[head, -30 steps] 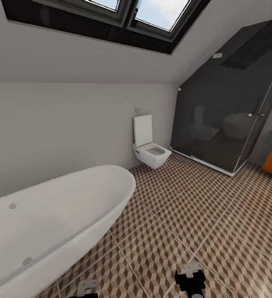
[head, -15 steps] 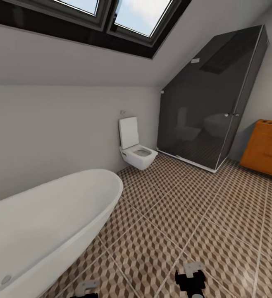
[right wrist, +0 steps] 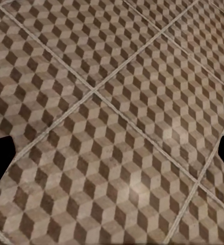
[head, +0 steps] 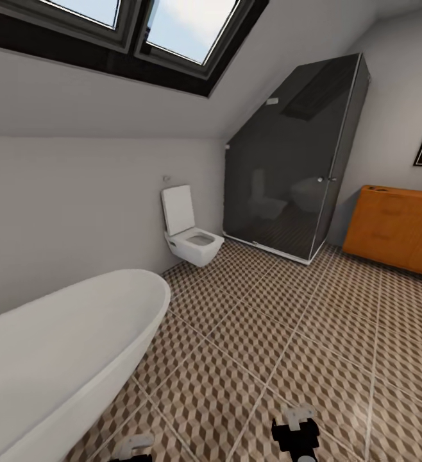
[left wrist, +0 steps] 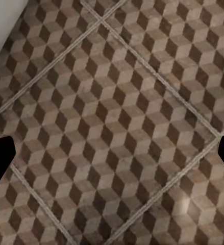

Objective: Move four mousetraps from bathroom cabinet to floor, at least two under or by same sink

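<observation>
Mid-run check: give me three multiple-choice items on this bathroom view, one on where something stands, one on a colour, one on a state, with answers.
1. Where does the cabinet stand in the head view?
A. Far right, against the wall beyond the shower enclosure
B. Between the bathtub and the toilet
C. Under the skylight

2. What colour is the cabinet?
A. White
B. Orange-brown
C. Black

3. How is the toilet lid?
A. Shut flat
B. Raised against the wall
C. Missing

Answers:
1. A: the cabinet sits at the right, past the dark glass shower enclosure.
2. B: its wood reads orange-brown against the grey wall.
3. B: the toilet shows its lid standing upright with the bowl open, beyond the white bathtub on the bathroom floor.
</observation>
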Motion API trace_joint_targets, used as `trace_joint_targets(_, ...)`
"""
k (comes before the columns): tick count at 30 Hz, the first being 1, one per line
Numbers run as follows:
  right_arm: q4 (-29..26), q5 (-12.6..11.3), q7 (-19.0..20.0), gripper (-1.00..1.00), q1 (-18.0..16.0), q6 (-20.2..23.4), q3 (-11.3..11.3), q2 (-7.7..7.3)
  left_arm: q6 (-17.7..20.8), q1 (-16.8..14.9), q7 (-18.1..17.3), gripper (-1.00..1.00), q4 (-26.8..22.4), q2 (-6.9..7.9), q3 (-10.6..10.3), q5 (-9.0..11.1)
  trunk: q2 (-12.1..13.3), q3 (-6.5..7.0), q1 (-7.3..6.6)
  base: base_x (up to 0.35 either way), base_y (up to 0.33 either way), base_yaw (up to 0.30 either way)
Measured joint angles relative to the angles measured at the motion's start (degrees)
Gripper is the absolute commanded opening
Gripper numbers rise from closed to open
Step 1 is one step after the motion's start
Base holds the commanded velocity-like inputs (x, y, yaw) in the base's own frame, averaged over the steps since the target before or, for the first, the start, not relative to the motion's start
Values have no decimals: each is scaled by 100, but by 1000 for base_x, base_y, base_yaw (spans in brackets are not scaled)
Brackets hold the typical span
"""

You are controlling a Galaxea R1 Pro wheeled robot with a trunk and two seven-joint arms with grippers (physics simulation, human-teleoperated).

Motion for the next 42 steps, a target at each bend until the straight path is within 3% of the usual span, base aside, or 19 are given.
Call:
trace_joint_targets(30, -5, -14, 13, 100, 0, 7, 0, 3, 0, 0, -19, 100, -1, -7, 0, 0, 0, 200, 0, 0, 0, -232)
trace_joint_targets(42, -8, -5, 10, 100, 0, 12, -1, 15, 0, 1, -21, 100, -1, -6, 0, 1, 0, 184, 0, 0, 0, -76)
